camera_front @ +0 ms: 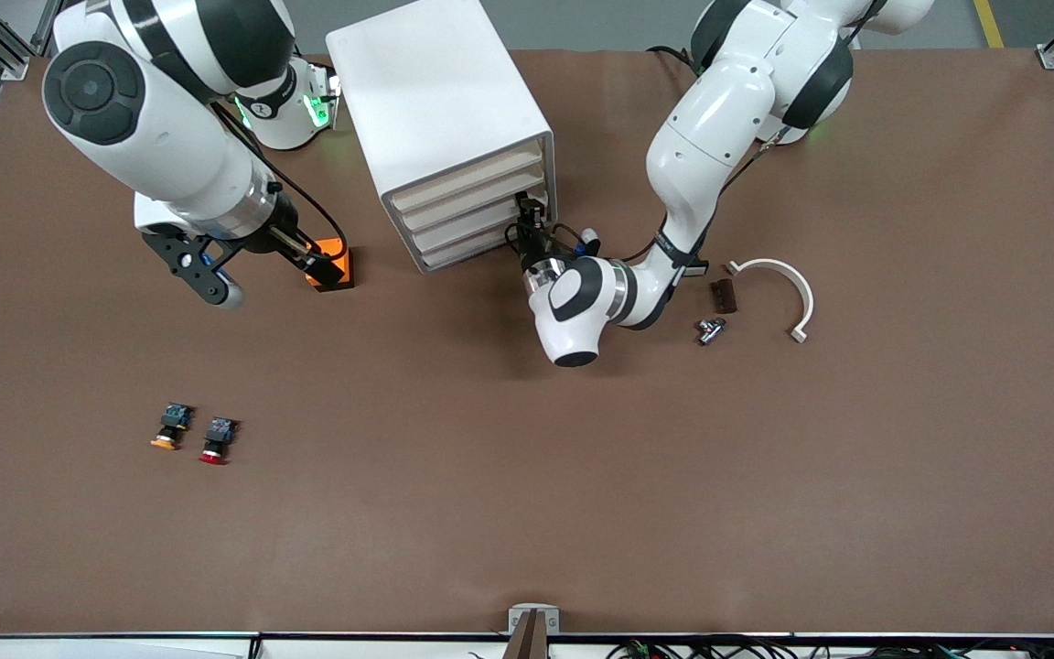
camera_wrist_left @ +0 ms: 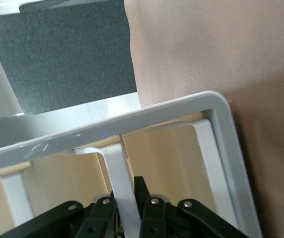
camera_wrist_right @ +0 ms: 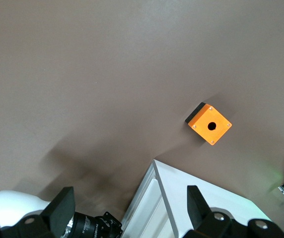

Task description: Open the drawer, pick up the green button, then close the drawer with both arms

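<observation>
The white cabinet (camera_front: 440, 101) stands at the middle of the table near the arms' bases, its four cream drawer fronts all shut; the lowest drawer (camera_front: 463, 251) sits just above the table. My left gripper (camera_front: 532, 220) is at the drawer fronts, by the corner toward the left arm's end. In the left wrist view its fingertips (camera_wrist_left: 141, 187) are shut on a white drawer lip (camera_wrist_left: 117, 166); I cannot tell which drawer's. My right gripper (camera_front: 263, 275) hangs open and empty over the table by an orange box (camera_front: 330, 265). The green-capped button is out of view.
An orange-capped button (camera_front: 170, 428) and a red-capped one (camera_front: 217, 441) lie nearer the front camera, toward the right arm's end. A white curved bracket (camera_front: 779, 284), a brown block (camera_front: 724, 295) and a metal fitting (camera_front: 710, 329) lie beside the left arm.
</observation>
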You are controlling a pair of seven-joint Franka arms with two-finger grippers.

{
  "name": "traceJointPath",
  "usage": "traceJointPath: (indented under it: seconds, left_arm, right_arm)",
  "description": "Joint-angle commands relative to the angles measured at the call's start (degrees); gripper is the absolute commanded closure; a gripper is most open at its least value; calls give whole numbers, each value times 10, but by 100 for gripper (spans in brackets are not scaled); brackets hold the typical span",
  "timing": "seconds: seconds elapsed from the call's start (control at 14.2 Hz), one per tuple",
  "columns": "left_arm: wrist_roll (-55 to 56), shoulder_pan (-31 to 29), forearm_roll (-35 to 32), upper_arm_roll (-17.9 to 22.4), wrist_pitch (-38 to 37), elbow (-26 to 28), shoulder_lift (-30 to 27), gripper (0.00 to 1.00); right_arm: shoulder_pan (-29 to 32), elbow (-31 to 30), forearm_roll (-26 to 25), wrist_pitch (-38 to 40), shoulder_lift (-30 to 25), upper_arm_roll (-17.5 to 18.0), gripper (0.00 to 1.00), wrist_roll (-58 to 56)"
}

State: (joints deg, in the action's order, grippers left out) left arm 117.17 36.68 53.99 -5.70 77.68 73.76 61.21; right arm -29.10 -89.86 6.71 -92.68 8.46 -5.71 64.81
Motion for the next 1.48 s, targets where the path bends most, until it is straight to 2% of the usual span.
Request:
traceJointPath:
  seconds: [0.0, 0.28, 0.49, 1.13, 1.2, 1.41]
  left_arm:
    - [3, -26, 30, 2, -9, -5, 6, 87]
    - [1, -60, 52, 2, -8, -5, 6, 86]
    - [3, -81, 68, 2, -8, -5, 8, 86]
    - [0, -110, 69, 4, -6, -5, 19, 81]
    - [-1, -112, 69, 4, -6, -5, 19, 75]
    - [-22, -115, 69, 4, -6, -9, 19, 27]
  right_arm:
    - [-10, 1, 8, -8, 7, -5, 0, 16]
    - [-4, 1, 8, -9, 21, -6, 0, 16]
    - [-10, -7, 12, -48, 43, -5, 0, 16]
    - [-63, -52, 21, -113, 46, -5, 0, 89]
    - [-71, -59, 21, -124, 48, -6, 0, 104]
    - [-100, -63, 21, -138, 67, -6, 0, 142]
